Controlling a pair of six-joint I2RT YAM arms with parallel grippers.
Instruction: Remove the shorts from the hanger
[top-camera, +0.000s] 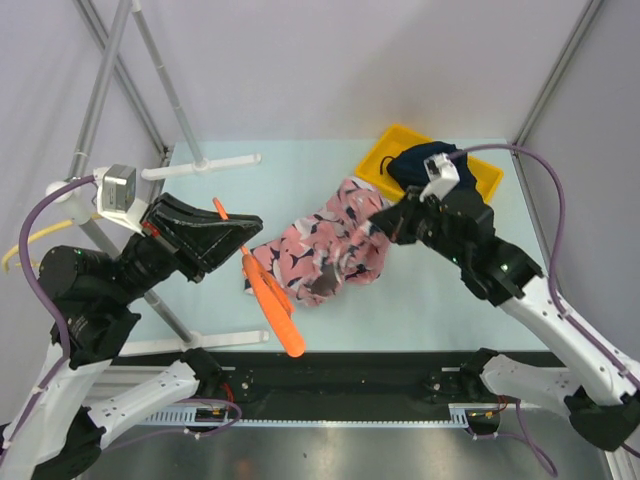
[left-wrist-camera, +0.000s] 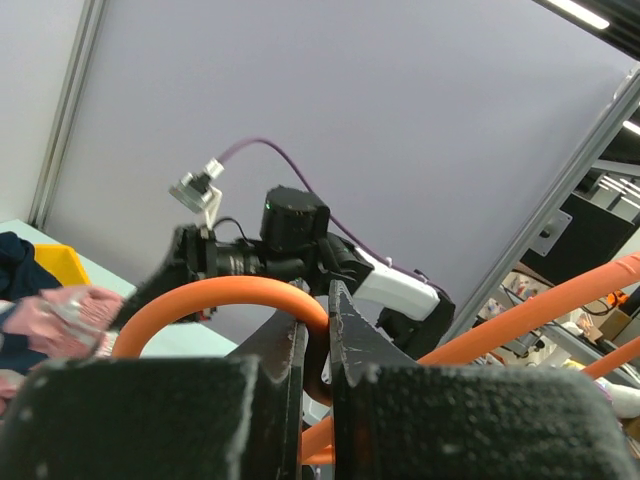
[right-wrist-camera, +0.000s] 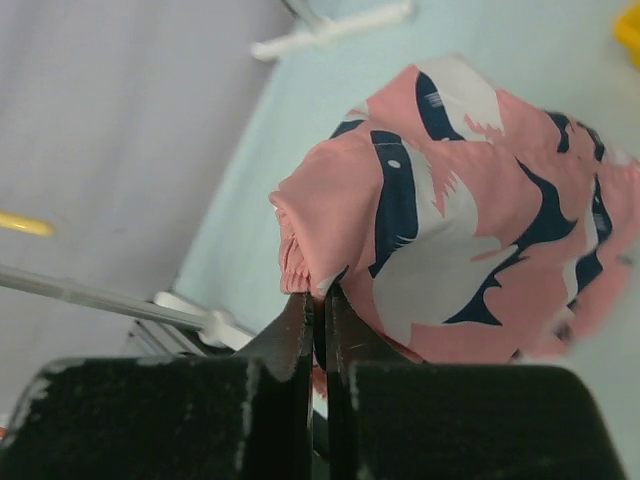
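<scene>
The pink shark-print shorts (top-camera: 318, 252) (right-wrist-camera: 470, 220) hang bunched over the pale table between the two arms. Their left edge lies clear of the orange hanger (top-camera: 272, 295). My right gripper (top-camera: 380, 225) (right-wrist-camera: 318, 298) is shut on the elastic waistband and holds their right end up. My left gripper (top-camera: 238, 232) (left-wrist-camera: 317, 302) is shut on the hanger's curved hook (left-wrist-camera: 225, 292), and the hanger's arms slant down toward the near edge. The navy shorts (top-camera: 418, 160) lie in the yellow bin (top-camera: 478, 176). The pink pair is no longer clipped to the hanger.
A white stand with slanting grey poles and flat feet (top-camera: 202, 165) (right-wrist-camera: 330, 30) takes up the table's left side. A second white foot (top-camera: 200, 342) lies near the front edge. The yellow bin sits at the back right corner.
</scene>
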